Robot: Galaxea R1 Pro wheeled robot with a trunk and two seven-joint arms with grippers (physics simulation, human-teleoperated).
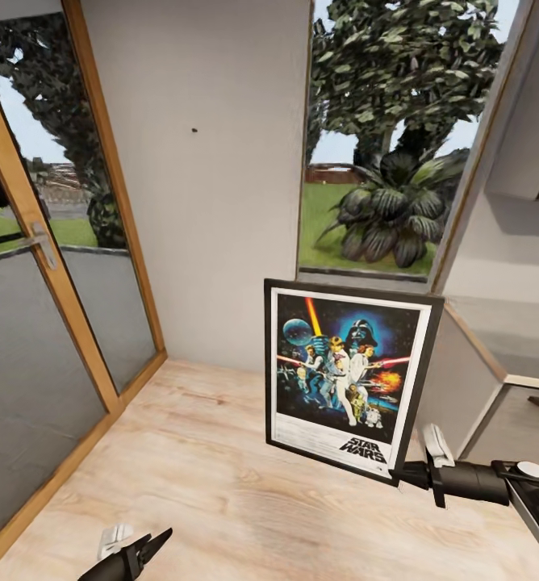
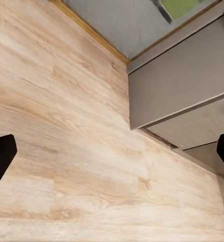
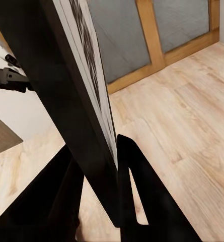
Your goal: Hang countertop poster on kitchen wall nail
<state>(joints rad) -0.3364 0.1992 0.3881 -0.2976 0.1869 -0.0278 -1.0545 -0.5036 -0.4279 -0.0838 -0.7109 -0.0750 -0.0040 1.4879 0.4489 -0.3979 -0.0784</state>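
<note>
The Star Wars poster (image 1: 346,379) hangs upright in the air above the wooden floor, its black frame tilted slightly. My right gripper (image 1: 407,474) is shut on its lower right corner; in the right wrist view the two fingers (image 3: 142,196) clamp the frame's edge (image 3: 76,111). One wall nail (image 1: 194,129) is a dark dot high on the pale wall, up and to the left of the poster. My left gripper (image 1: 136,550) hangs low near the floor, open and holding nothing, its fingertips (image 2: 1,156) set wide apart in the left wrist view.
A glass door with a wooden frame (image 1: 52,266) stands on the left. A window (image 1: 382,137) onto the garden is right of the wall panel. A grey cabinet unit (image 1: 495,355) (image 2: 182,85) closes in on the right. Light wooden floor (image 1: 197,468) lies ahead.
</note>
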